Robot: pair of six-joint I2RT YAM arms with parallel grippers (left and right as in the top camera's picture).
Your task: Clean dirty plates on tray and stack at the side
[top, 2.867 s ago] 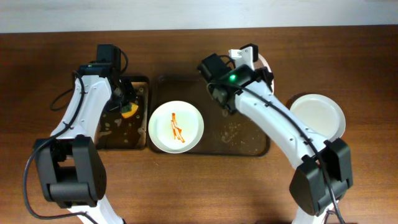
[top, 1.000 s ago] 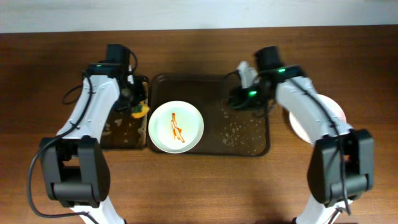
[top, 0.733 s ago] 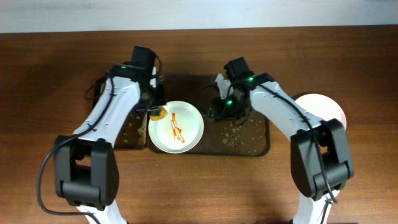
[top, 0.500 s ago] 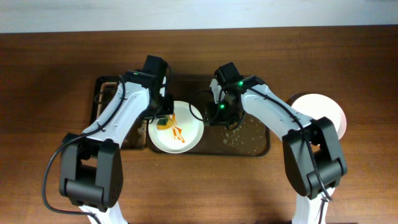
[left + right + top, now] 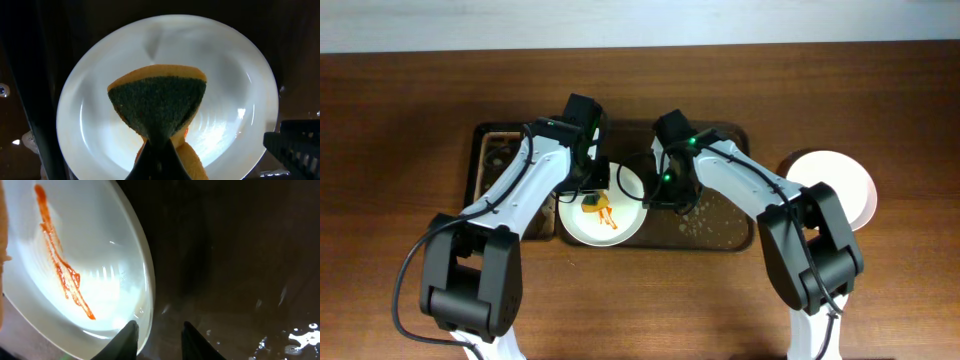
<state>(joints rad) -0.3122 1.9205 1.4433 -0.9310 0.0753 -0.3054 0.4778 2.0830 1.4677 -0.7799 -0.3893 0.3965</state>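
One white plate (image 5: 626, 214) with an orange-red sauce streak lies at the left end of the dark brown tray (image 5: 720, 228). My left gripper (image 5: 592, 198) is shut on a yellow-and-green sponge (image 5: 590, 206) and holds it over the plate's centre. In the left wrist view the sponge (image 5: 157, 105) hangs green face forward from the gripper (image 5: 160, 152) above the plate (image 5: 230, 75). My right gripper (image 5: 666, 196) is open at the plate's right rim. In the right wrist view its fingers (image 5: 159, 332) straddle the rim of the plate (image 5: 75, 235), one over the plate, one over the wet tray (image 5: 240, 255).
Plain white plates (image 5: 830, 185) lie stacked on the table right of the brown tray. The narrower black tray (image 5: 490, 160) with soapy water sits left of it, partly under my left arm. Water drops spot the brown tray's right half.
My left arm carried the sponge from the black tray rightward to over the dirty plate. My right arm left the stack side and swung left to the plate's right rim.
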